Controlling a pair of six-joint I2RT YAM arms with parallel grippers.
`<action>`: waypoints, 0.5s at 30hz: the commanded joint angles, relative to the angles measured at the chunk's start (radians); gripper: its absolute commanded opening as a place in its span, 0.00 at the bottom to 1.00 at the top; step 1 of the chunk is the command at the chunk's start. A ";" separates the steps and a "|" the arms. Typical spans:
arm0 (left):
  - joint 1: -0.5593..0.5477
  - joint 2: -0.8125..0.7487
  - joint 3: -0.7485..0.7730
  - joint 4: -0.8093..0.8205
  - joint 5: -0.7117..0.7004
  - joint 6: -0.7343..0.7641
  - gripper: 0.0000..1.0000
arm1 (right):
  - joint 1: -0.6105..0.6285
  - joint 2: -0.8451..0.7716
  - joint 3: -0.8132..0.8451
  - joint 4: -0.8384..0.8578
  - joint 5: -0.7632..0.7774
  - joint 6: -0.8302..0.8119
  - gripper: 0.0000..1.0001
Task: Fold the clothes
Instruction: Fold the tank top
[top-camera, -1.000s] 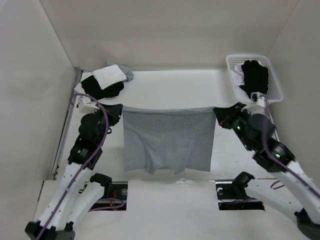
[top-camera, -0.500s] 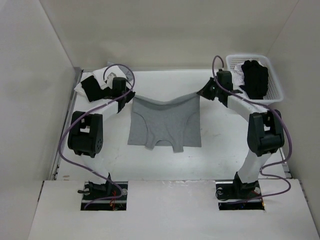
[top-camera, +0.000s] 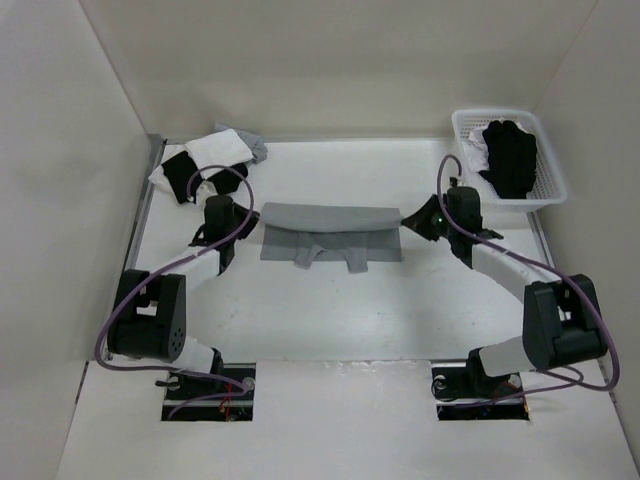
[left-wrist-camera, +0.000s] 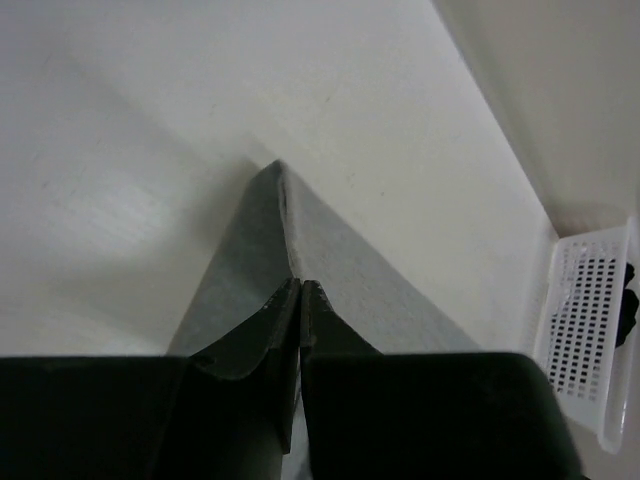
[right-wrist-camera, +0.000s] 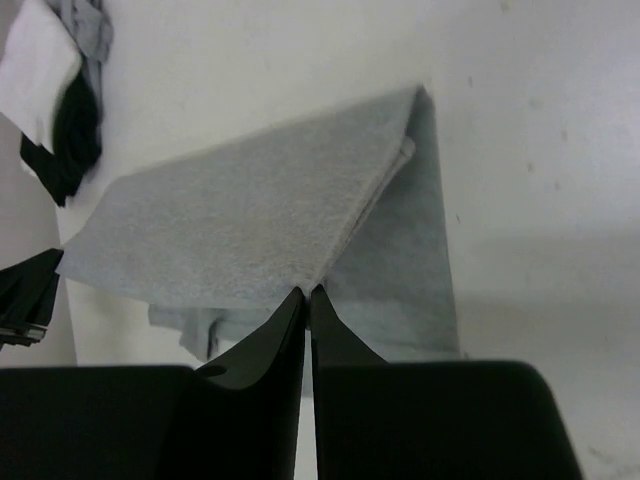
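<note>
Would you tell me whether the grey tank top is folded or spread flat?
Neither yet: the grey tank top is still being folded, its upper layer held over the lower, with straps poking out at the near edge.

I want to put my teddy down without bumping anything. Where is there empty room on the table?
The widest bare patch is the near table, between the grey tank top and the arm bases. A narrower strip lies behind the top, between the folded pile and the basket. The middle and both far corners are crowded.
</note>
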 joint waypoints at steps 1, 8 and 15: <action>0.016 -0.094 -0.098 0.123 0.037 -0.016 0.02 | 0.020 -0.079 -0.106 0.109 0.003 0.019 0.09; 0.009 -0.210 -0.247 0.129 0.051 0.007 0.02 | 0.066 -0.169 -0.293 0.129 0.050 0.057 0.07; 0.005 -0.212 -0.386 0.143 0.051 0.047 0.18 | 0.060 -0.154 -0.367 0.129 0.081 0.054 0.31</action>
